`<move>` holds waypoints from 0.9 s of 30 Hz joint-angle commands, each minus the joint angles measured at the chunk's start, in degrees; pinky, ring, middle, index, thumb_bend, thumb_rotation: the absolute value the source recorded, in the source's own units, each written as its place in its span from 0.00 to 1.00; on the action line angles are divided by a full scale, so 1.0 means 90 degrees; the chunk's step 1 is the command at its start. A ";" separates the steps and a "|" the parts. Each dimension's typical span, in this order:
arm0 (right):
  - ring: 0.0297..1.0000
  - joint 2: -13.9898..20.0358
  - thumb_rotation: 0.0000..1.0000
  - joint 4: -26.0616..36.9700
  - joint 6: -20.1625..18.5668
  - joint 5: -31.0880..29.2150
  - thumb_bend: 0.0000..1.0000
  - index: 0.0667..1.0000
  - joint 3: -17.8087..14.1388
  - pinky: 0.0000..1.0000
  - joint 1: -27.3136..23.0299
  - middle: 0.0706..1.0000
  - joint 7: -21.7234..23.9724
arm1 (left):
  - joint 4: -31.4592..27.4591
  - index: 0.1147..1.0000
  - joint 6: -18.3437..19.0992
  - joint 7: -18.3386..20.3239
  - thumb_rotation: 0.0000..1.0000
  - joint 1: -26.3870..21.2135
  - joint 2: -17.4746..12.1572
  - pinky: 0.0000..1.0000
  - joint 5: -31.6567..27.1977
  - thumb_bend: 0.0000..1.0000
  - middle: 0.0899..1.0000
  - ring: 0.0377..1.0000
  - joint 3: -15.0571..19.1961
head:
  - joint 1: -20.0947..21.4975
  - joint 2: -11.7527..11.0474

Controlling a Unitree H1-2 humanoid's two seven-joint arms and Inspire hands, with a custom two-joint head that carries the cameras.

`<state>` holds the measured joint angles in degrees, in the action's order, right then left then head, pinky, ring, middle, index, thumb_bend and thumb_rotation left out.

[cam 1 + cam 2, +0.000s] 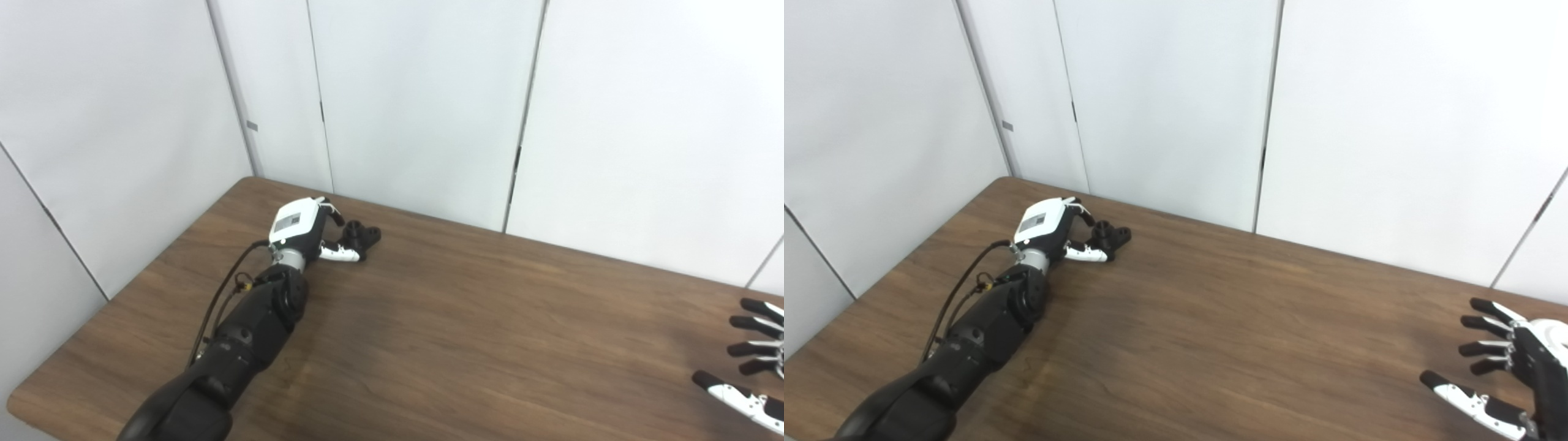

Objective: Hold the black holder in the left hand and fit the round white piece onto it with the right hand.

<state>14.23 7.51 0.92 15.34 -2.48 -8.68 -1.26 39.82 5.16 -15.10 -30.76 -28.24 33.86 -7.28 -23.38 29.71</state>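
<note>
The black holder (pixel 362 234), a small dark part with round sockets, rests on the wooden table (pixel 465 318) near its far left corner. My left hand (pixel 306 228) reaches it from the left. The thumb (pixel 340 253) lies along the holder's near side and the curled fingers (pixel 331 211) press on its far left side, so the hand is closed on the holder's left end. My right hand (pixel 1507 367) hovers over the table's right side, fingers spread and holding nothing. No round white piece shows in either view.
White wall panels (pixel 416 104) stand close behind the table's far edge and along its left side. The left forearm (pixel 245 331) with its cable lies diagonally across the table's left part.
</note>
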 commanded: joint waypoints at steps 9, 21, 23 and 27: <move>0.54 0.0053 0.00 0.0251 0.0006 -0.0022 0.61 0.74 -0.0122 0.46 -0.0139 0.66 -0.0061 | -0.0119 0.41 -0.0204 0.0047 0.07 -0.0139 -0.0031 0.78 -0.0247 0.53 0.81 0.91 -0.0079 | -0.0005 0.0075; 0.54 0.0055 0.00 0.0297 -0.0043 -0.0085 0.60 0.74 -0.0197 0.46 -0.0138 0.66 -0.0032 | -0.0381 0.41 0.0059 0.0241 0.06 -0.0054 -0.0046 0.78 -0.0289 0.52 0.80 0.89 -0.0089 | 0.0018 0.0140; 0.54 0.0061 0.00 0.0288 -0.0033 -0.0104 0.59 0.74 -0.0201 0.46 -0.0143 0.66 -0.0024 | -0.0441 0.41 -0.0029 0.0273 0.06 -0.0006 -0.0062 0.77 -0.0266 0.52 0.80 0.89 -0.0134 | 0.0073 0.0159; 0.54 0.0039 0.00 0.0321 -0.0072 -0.0116 0.59 0.74 -0.0198 0.45 -0.0163 0.66 -0.0020 | -0.0676 0.41 -0.0292 0.0475 0.07 0.0135 -0.0059 0.76 -0.0436 0.53 0.81 0.89 -0.0139 | 0.0146 0.0147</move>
<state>14.21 8.18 -0.24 14.79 -3.72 -8.35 -1.30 35.13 3.80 -11.75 -28.89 -27.81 30.49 -8.30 -22.06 31.03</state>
